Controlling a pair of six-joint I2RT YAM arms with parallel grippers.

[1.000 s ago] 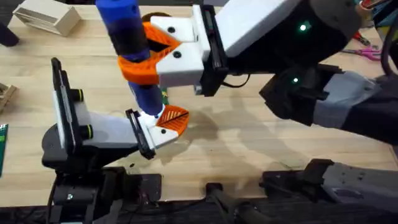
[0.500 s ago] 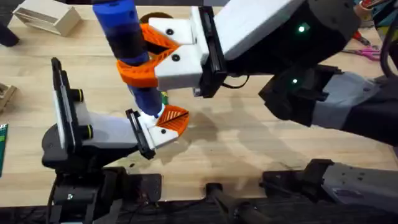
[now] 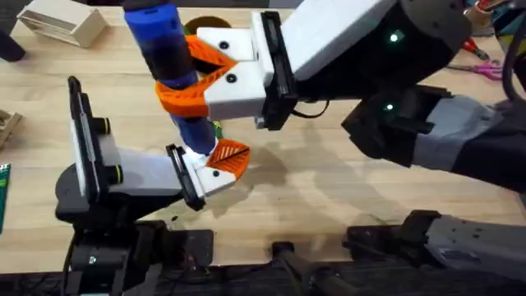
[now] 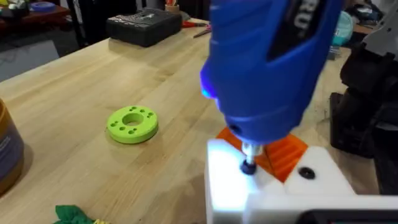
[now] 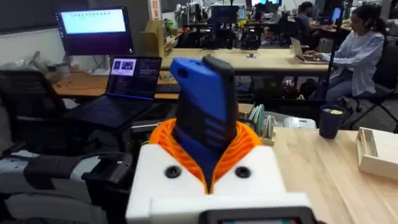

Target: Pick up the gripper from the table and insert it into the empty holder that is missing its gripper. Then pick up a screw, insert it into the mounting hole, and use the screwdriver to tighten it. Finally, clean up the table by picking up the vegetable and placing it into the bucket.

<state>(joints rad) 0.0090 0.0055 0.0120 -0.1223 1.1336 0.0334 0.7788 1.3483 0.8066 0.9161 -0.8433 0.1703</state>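
Your right gripper (image 3: 197,70) is clamped on the blue screwdriver (image 3: 168,57), its orange pads pressed against the barrel from both sides, and it holds the tool nearly upright. In the right wrist view the screwdriver (image 5: 202,118) stands wedged between those two ribbed pads. The tool's metal bit (image 4: 248,158) points straight down onto a dark screw head (image 4: 249,167) seated in the white holder (image 4: 249,186) on your left gripper (image 3: 215,164). Just beside the bit, the orange finger (image 4: 280,152) sits in that holder, and a blue light glows on the screwdriver body. You cannot tell how far apart the left gripper's fingers stand.

On the worktop (image 4: 93,81) beyond the left gripper lies a lime-green ring (image 4: 132,123), well apart from the holder. The green vegetable (image 4: 71,214) lies nearer to it, with the orange bucket (image 4: 9,152) off to the same side.
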